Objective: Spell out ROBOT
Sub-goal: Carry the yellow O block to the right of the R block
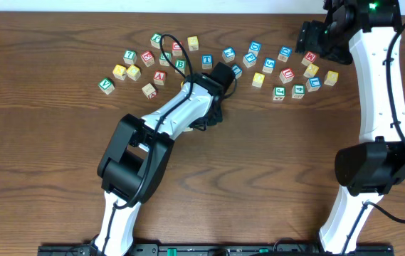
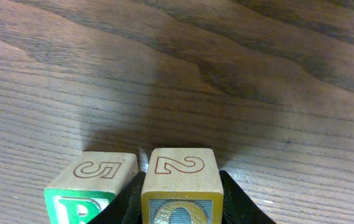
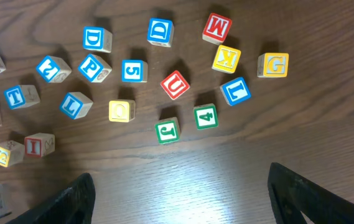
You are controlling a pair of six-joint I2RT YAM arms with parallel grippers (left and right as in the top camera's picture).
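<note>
ROBOT barely begun: left gripper [image 2: 181, 202] clamped on yellow O cube [image 2: 180, 214], just beside green-lettered cube [image 2: 80, 208]. Right gripper [image 3: 183, 199] spread wide, empty, above scattered cubes [image 3: 175, 84]. Blue T cube [image 3: 21, 96] unplaced.

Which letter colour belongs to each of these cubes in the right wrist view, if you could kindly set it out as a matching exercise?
Cubes:
1. M cube
2. G cube
3. J cube
4. T cube

Letter colours:
a. green
b. blue
c. red
d. yellow

Pairs: 1-c, 2-d, 3-a, 4-b.
</note>
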